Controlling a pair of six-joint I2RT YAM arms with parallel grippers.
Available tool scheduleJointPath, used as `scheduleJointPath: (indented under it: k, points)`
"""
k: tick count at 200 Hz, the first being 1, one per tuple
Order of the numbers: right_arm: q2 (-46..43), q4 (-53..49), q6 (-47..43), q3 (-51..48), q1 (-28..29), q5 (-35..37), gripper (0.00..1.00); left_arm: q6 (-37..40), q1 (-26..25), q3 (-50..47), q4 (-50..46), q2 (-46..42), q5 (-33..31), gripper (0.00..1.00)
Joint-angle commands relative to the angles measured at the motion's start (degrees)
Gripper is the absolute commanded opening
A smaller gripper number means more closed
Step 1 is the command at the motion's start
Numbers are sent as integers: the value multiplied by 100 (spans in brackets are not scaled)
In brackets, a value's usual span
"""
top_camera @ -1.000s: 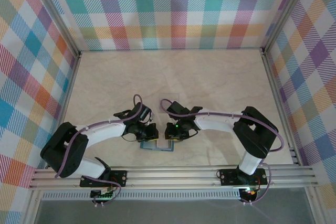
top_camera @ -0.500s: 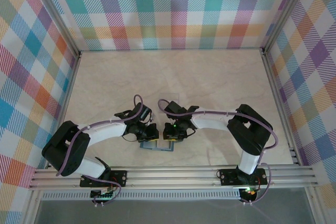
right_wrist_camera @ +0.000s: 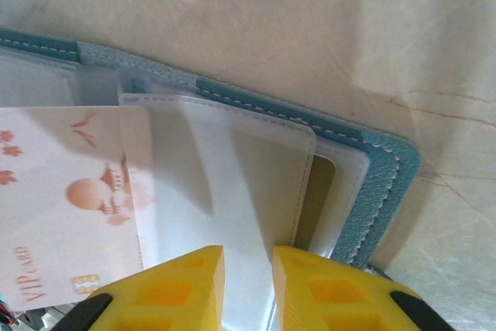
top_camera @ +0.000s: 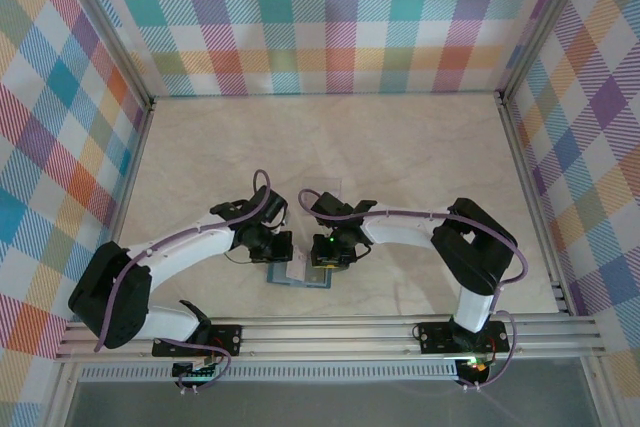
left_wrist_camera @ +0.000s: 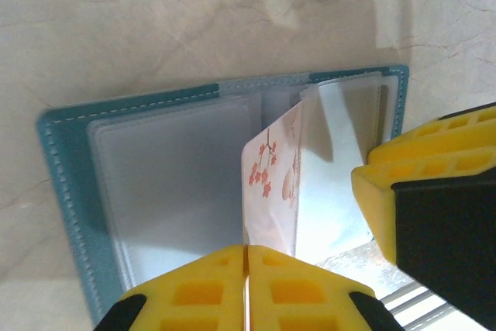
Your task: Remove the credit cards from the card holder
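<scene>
Pale card (left_wrist_camera: 271, 184) between left tool's (left_wrist_camera: 246, 257) tight tips, over open card holder (left_wrist_camera: 66, 191)

Card holder (left_wrist_camera: 66, 191) is teal; credit card (left_wrist_camera: 271, 184) white with red blossoms.

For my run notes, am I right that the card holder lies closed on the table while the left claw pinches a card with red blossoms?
Not quite: the card holder lies open, not closed, its clear sleeves exposed, as the left wrist view shows. It does lie on the table, and the left claw does pinch the blossom-printed card.
</scene>
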Motion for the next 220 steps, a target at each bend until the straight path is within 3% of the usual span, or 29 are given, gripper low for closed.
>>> scheduleJointPath:
  k: [1,43,79,174,220]
  points:
    - [128,-398,-115,59,25,192,26,457,43,359,-844,92,-474,9]
    - [99,-466,-124,68,29,192,26,712,37,744,-1239,355,-745,9]
    - [97,-447,-114,68,32,173,26,749,-27,812,-968,696,-237,11]
    - [161,-443,-132,121,23,131,26,347,-361,924,-350,1148,145,21]
    - [188,-443,-145,129,31,87,26,211,-362,836,-510,1016,-389,26]
